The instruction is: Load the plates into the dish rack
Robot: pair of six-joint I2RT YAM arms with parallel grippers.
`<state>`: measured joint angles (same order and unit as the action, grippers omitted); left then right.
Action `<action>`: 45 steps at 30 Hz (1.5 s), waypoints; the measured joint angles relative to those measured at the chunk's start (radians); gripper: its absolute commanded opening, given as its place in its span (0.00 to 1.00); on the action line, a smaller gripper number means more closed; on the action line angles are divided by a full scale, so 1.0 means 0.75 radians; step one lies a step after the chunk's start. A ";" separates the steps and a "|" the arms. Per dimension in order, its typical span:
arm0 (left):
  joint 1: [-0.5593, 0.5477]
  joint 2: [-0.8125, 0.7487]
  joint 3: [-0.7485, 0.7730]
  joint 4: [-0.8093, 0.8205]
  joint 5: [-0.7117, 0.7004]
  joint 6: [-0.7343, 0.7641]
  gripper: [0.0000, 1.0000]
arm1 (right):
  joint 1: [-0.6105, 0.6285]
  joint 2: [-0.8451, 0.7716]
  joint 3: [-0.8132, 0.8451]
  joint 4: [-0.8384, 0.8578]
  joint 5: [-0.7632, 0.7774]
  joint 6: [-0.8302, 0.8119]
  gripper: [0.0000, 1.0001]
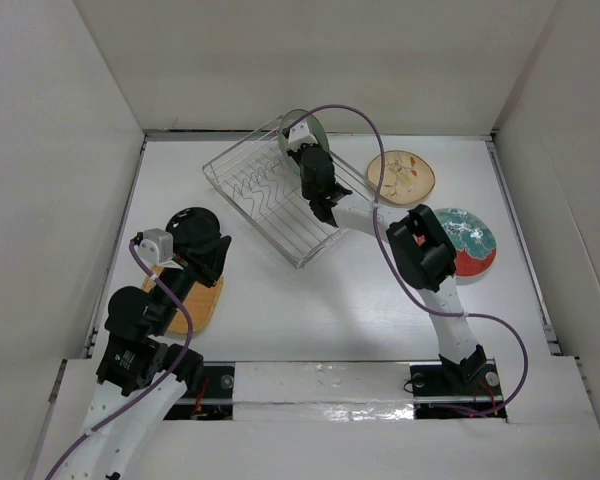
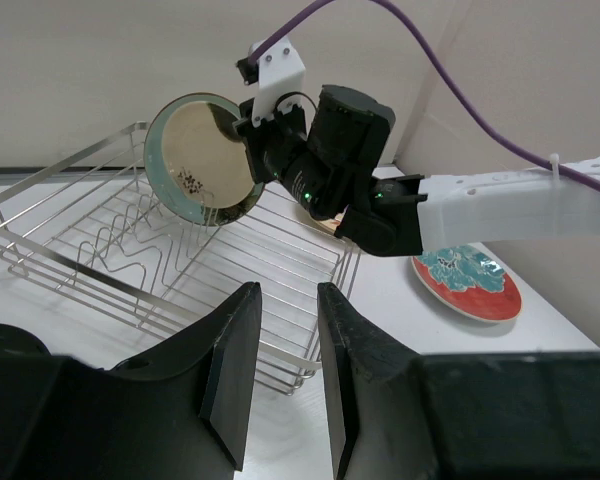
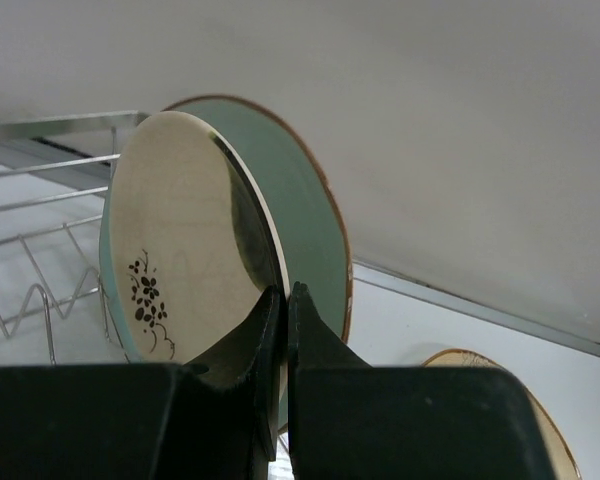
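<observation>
Dish rack (image 1: 242, 152), green plate (image 1: 314, 125) upright inside

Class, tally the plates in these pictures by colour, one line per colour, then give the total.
Black plate: 1
Cream plate: 1
Green plate: 1
Beige floral plate: 1
Red-rimmed teal plate: 1
Total: 5
</observation>
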<state>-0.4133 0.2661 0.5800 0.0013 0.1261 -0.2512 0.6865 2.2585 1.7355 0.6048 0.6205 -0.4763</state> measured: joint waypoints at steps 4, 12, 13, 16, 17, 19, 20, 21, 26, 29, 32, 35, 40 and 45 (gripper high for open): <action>0.001 0.000 0.000 0.000 0.000 0.001 0.26 | 0.005 0.020 -0.032 0.002 -0.005 -0.004 0.05; 0.000 0.000 0.000 0.000 -0.002 0.001 0.26 | 0.038 0.007 -0.040 -0.052 -0.006 0.057 0.58; 0.001 0.000 0.000 0.000 -0.005 0.001 0.26 | 0.045 -0.012 -0.044 -0.082 -0.011 0.080 0.58; 0.000 -0.001 0.000 -0.001 -0.013 0.001 0.23 | 0.079 -0.136 -0.095 -0.181 -0.021 0.171 0.51; 0.000 -0.002 0.000 -0.002 -0.018 0.001 0.05 | 0.098 -0.198 -0.120 -0.220 -0.025 0.213 0.32; 0.000 -0.011 0.000 -0.006 -0.037 -0.002 0.00 | 0.150 -0.342 -0.181 -0.287 -0.046 0.309 0.10; 0.001 -0.021 0.000 -0.010 -0.046 0.003 0.00 | 0.186 -0.428 -0.225 -0.317 -0.062 0.375 0.00; 0.005 -0.038 0.000 -0.011 -0.058 -0.001 0.00 | 0.233 -0.514 -0.269 -0.342 -0.084 0.443 0.00; 0.015 -0.147 0.000 -0.002 -0.141 -0.017 0.00 | 0.537 -0.757 -0.406 -0.376 -0.234 0.817 0.02; 0.015 -0.199 0.000 0.004 -0.204 -0.022 0.10 | 0.687 -0.709 -0.454 -0.388 -0.326 1.042 0.27; 0.016 -0.241 0.000 0.003 -0.247 -0.026 0.24 | 0.767 -0.551 -0.457 -0.435 -0.374 1.243 0.49; 0.016 -0.272 0.000 0.009 -0.267 -0.027 0.29 | 0.806 -0.385 -0.466 -0.499 -0.391 1.444 0.56; 0.016 -0.278 0.000 0.012 -0.275 -0.027 0.34 | 0.815 -0.275 -0.587 -0.515 -0.404 1.772 0.58; 0.016 -0.281 0.000 0.012 -0.273 -0.027 0.36 | 0.805 -0.169 -0.595 -0.417 -0.442 2.021 0.57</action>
<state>-0.4015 0.0551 0.5800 0.0101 -0.0784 -0.2718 1.2903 2.1319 1.2896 0.2924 0.2890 1.0397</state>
